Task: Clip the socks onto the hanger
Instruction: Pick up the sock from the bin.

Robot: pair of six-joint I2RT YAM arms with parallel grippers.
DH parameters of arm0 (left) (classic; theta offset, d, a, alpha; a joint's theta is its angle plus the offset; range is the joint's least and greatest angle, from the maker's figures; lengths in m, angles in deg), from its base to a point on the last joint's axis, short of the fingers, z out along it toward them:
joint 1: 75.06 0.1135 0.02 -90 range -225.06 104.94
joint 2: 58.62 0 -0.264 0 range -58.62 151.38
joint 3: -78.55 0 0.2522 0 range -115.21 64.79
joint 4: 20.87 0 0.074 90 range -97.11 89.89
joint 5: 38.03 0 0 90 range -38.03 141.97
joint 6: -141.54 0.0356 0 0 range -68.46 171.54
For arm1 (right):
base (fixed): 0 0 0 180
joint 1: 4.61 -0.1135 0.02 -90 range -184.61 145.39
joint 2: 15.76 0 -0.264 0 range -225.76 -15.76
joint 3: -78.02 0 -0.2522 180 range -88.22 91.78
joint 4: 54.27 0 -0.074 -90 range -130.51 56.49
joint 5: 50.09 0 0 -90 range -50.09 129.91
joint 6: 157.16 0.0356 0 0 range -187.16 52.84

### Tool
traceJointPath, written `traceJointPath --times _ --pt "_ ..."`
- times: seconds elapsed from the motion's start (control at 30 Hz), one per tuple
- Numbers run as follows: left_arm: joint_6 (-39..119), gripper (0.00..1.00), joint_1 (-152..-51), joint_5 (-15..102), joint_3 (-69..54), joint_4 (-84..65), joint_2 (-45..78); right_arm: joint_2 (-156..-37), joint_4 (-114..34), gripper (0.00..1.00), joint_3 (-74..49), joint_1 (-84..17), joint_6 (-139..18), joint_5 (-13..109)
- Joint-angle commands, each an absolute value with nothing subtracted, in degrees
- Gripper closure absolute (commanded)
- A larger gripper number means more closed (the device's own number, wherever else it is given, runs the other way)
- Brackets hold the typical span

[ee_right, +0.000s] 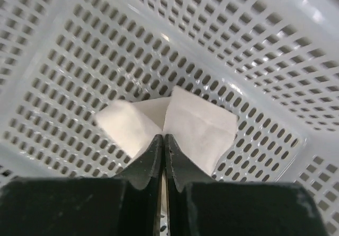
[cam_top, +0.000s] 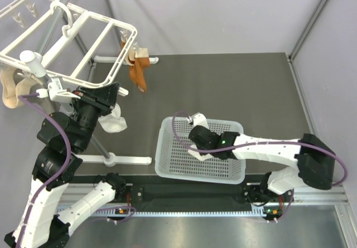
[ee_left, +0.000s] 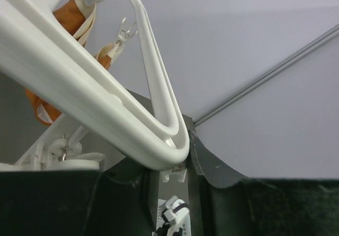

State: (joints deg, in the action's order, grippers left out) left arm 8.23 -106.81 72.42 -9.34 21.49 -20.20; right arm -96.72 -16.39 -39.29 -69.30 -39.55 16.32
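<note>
Care suits the lift: right gripper (ee_right: 164, 138), jaws pressed together on a white sock (ee_right: 204, 130) in the basket (ee_right: 69, 45), should rise slowly, while left gripper (cam_top: 110, 96) pinches the frame of the hanger (cam_top: 104, 17).

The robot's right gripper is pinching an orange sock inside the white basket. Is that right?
Not quite. The sock is white, not orange. The right wrist view shows it: the right gripper is shut on white fabric, which lies inside the white basket.
</note>
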Motion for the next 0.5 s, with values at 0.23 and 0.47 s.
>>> traceJointPath --times 0.23,0.47 --pt "8.91 1.0 -106.88 72.19 -8.95 22.86 -19.94 -70.63 -32.22 1.0 -41.01 -68.24 -47.47 20.65" --pt "8.12 1.0 -106.79 71.75 -7.55 22.07 -20.3 -66.11 -46.21 0.9 -52.34 -68.07 -48.53 34.54"
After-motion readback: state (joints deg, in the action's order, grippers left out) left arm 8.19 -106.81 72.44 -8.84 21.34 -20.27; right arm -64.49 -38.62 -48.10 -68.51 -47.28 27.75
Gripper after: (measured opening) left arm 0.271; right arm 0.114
